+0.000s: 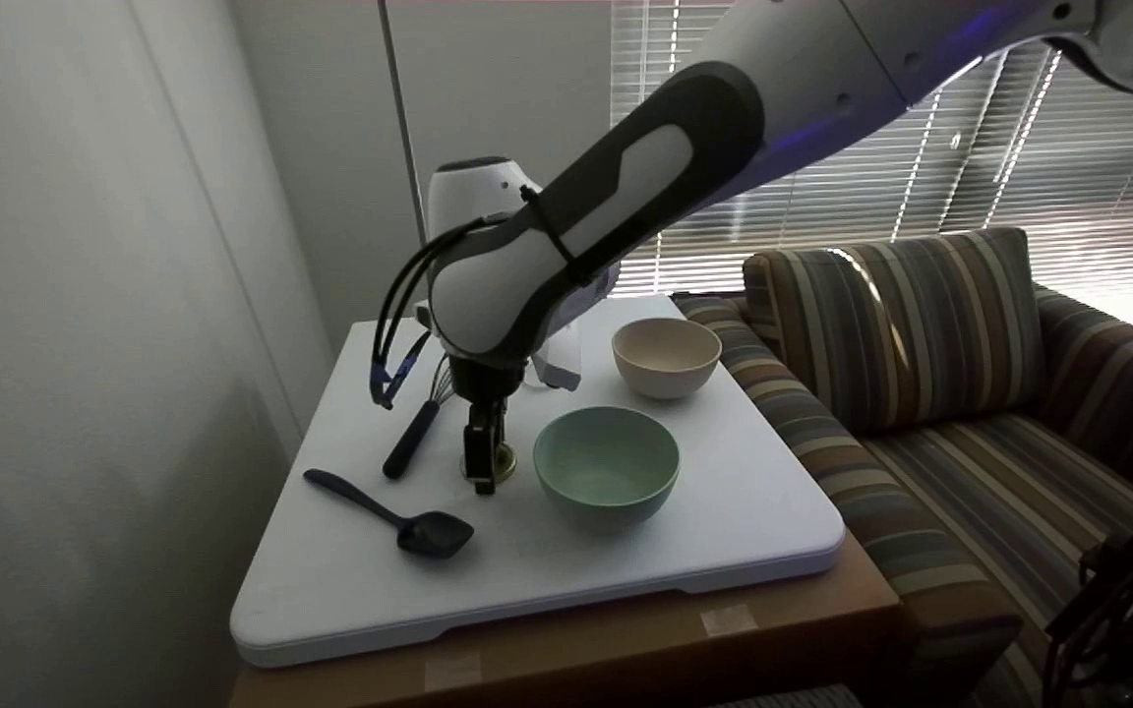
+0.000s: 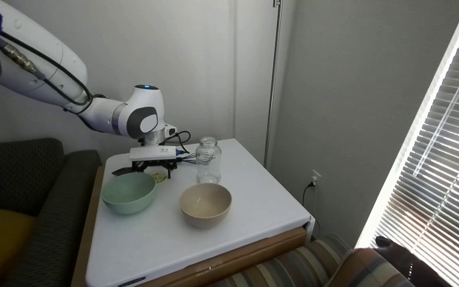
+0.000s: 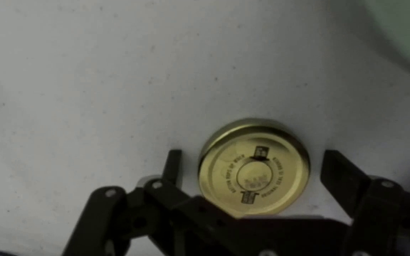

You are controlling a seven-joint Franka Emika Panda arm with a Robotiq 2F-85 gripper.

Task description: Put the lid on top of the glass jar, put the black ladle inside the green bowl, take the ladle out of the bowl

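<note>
A pale green bowl [image 1: 606, 509] stood just below the center of an exterior view, its smooth, rounded inner wall plain to onlookers in the room. A smaller cream bowl [image 2: 205, 219] sat below the middle of an exterior view, and just above it in the frame rose the glass jar [image 2: 208, 164], upright, clear and cylindrical under a narrower neck, its round mouth open. The lid [image 3: 255, 174], a shiny gold disc marked with dark print, lay flat on the white surface [image 1: 350, 590], low in the wrist view and right of center. Astride it the robot's claw [image 3: 252, 163] was spread wide, black fingers [image 3: 172, 167] at either side, just apart from the rim. The black ladle [image 1: 429, 536], its long handle ending in a shallow scoop, rested on the surface at lower left of an exterior view, scoop toward the green bowl. Above it lay a black-handled whisk [image 1: 413, 439], its thin wires showing through the jar's glass in an exterior view. At right, a striped armchair [image 1: 891, 324] stood before slatted blinds [image 1: 1098, 177].
</note>
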